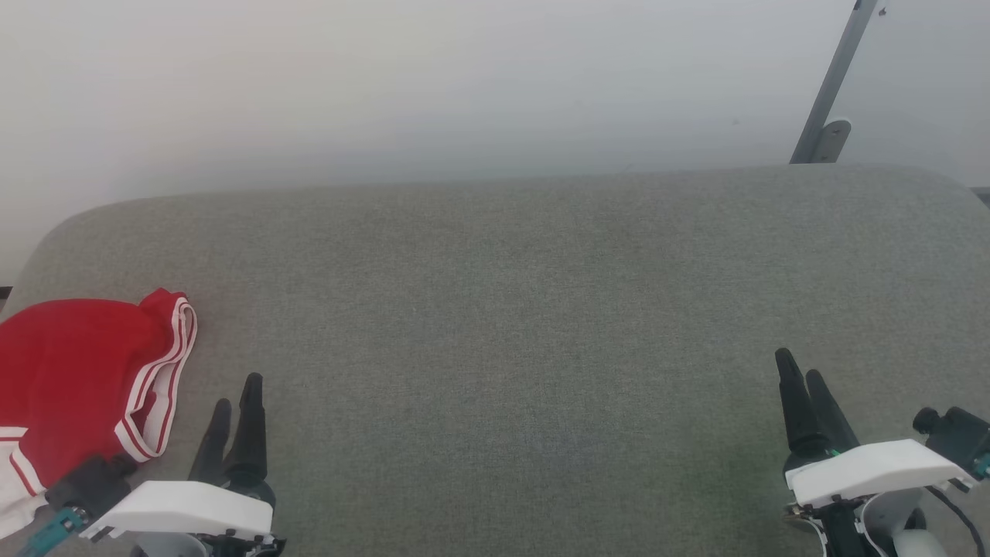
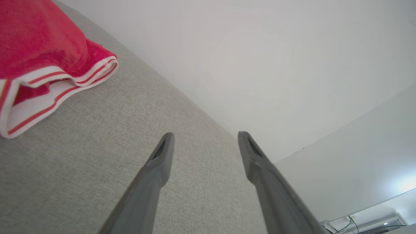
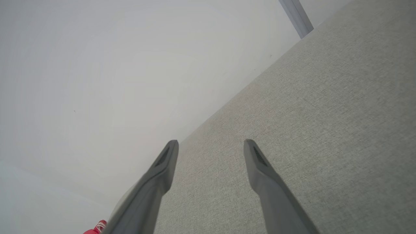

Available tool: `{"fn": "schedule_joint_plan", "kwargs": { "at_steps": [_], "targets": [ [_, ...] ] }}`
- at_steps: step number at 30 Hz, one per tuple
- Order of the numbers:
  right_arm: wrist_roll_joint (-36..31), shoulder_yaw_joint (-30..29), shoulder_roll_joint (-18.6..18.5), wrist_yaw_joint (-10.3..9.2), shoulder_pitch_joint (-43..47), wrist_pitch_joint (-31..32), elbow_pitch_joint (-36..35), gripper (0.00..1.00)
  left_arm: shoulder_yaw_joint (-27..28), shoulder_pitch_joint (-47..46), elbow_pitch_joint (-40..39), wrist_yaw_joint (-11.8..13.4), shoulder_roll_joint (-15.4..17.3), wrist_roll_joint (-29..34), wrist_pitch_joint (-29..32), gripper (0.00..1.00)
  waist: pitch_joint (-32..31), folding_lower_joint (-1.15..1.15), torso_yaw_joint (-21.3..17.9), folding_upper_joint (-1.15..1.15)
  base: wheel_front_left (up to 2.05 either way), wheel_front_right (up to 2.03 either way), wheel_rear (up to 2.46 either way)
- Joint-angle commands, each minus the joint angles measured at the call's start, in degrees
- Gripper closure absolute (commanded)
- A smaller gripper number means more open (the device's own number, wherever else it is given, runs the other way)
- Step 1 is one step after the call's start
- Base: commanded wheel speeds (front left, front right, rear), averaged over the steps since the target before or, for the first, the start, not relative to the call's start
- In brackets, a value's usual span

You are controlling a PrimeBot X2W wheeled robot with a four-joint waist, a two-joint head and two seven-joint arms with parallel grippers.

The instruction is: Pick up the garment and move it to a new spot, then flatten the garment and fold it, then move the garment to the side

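Observation:
The garment, red with red-and-white striped trim, lies bunched at the left edge of the grey fabric surface; its lettering is hidden. In the left wrist view the garment fills the upper left corner, apart from the fingers. My left gripper hovers at the lower left, just right of the garment, open with nothing between its fingers; the left wrist view confirms the left gripper open. My right gripper sits at the lower right, open and empty, as the right gripper also appears in its own wrist view. A red scrap of the garment peeks in at the bottom.
A pale wall rises behind the padded surface. A grey metal strut leans at the back right. The surface's rounded far edge runs across the head view.

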Motion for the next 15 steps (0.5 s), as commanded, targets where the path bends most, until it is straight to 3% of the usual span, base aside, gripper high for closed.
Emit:
{"fn": "schedule_joint_plan", "kwargs": {
  "at_steps": [1,15],
  "targets": [
    [-1.89,0.02,-0.45,0.01,-1.48,-0.68,-0.93,0.0,0.46,-0.37,-0.64,-0.54,0.36,2.01,-0.63,0.0,-0.01,0.0,-0.01,0.0,0.0,0.0,0.0],
    [-11.72,0.15,-1.02,0.01,-1.38,-3.09,-1.7,0.0,2.41,0.02,-1.43,-2.04,0.23,13.56,-3.07,0.0,-0.12,0.0,-0.1,0.0,0.0,0.0,0.0]
  ]
}}
